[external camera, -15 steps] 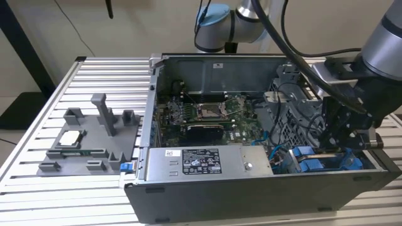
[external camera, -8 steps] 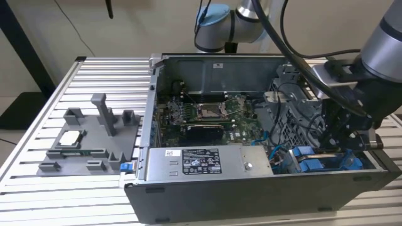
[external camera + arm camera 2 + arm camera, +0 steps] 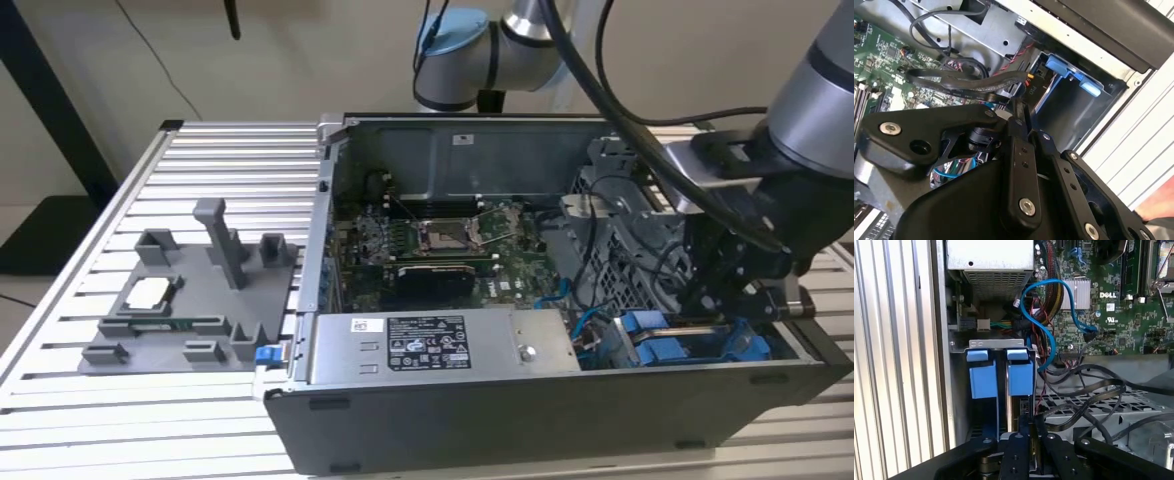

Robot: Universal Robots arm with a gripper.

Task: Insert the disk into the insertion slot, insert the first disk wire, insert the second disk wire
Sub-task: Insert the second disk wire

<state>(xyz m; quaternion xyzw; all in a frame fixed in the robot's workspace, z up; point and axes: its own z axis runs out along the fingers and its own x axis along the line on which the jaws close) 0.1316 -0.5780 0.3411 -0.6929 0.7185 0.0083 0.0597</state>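
Grey and black, the arm [image 3: 814,100] reaches down from the exterior view's upper right and drops steeply into the open computer case [image 3: 534,410], its wrist bent so the pincer [image 3: 731,300] points into the case's corner at that view's lower right. The pincer's slim black fingers [image 3: 1026,432] lie close together over the insertion slot [image 3: 999,390] — whether they pinch anything there I cannot tell, since the tips are hidden against dark metal and wires.

The slot sits in that lower right corner of the case, a grey metal bay with bright blue plastic fittings [image 3: 667,345]. In the first wrist view two blue tabs [image 3: 1019,372] stand side by side under a grey cross plate, with a dark upright gap between them; the disk itself cannot be made out for certain behind them. In the second wrist view a blue fitting [image 3: 1069,70] sits at the mouth of the bay, just beyond the fingertips.

Inside the case lie the green motherboard [image 3: 441,245], the grey labelled power-supply box [image 3: 427,345] along the near wall, and a perforated metal cage [image 3: 1104,407] with black cables draped over it. A blue cable [image 3: 1041,330] loops from the board toward the slot.

Beside the case, on the ribbed metal tabletop [image 3: 80,420], rests a grey fixture tray [image 3: 187,300] — a small pale part lies in it.
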